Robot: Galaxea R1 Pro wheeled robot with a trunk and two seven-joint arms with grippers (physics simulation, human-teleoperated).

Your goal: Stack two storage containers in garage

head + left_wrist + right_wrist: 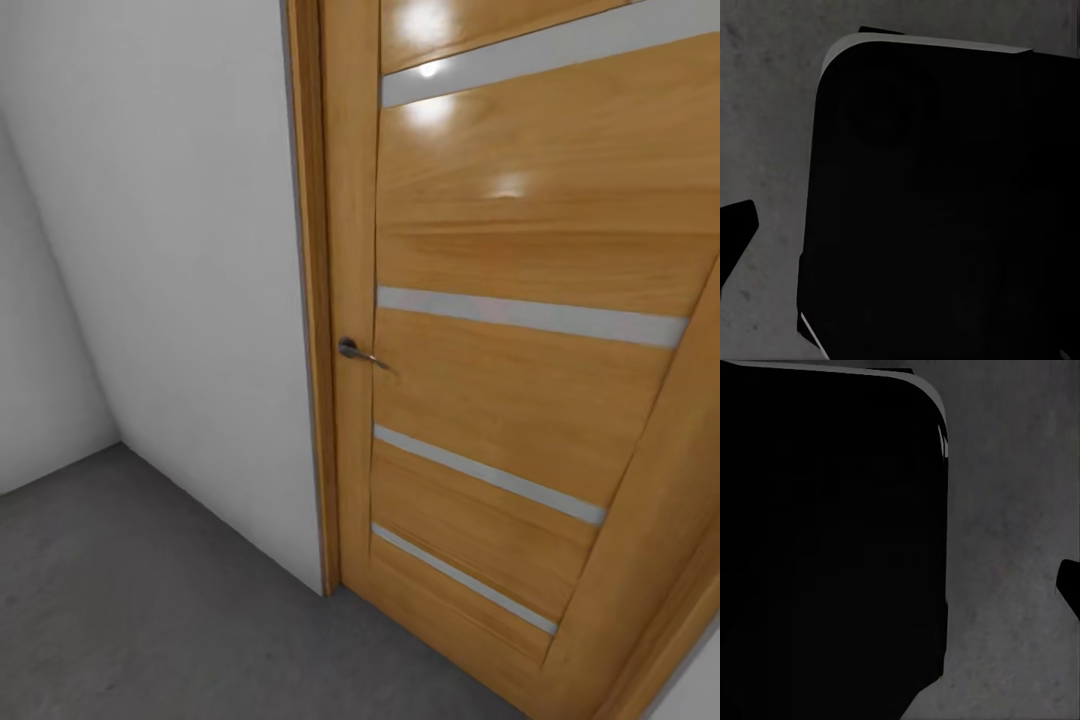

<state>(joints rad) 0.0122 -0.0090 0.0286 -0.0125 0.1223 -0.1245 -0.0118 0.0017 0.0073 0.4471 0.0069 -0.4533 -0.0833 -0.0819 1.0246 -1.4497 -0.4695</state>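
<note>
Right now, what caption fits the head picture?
Light-wood door with grey metal handle, beside plain white wall, over dark grey concrete floor.

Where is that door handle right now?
In the head view, the handle sits on the wooden door's left edge, beside the white wall, above the grey floor.

Bright glare spots on door [520, 250], dim murky wrist views

Garage, bare utility room.
Plain white walls [170, 250], rough dark grey concrete-like floor [130, 600], one light-wood door [500, 380] with frosted horizontal strips and a metal lever handle [358, 352]. No furnishings in view.
</note>
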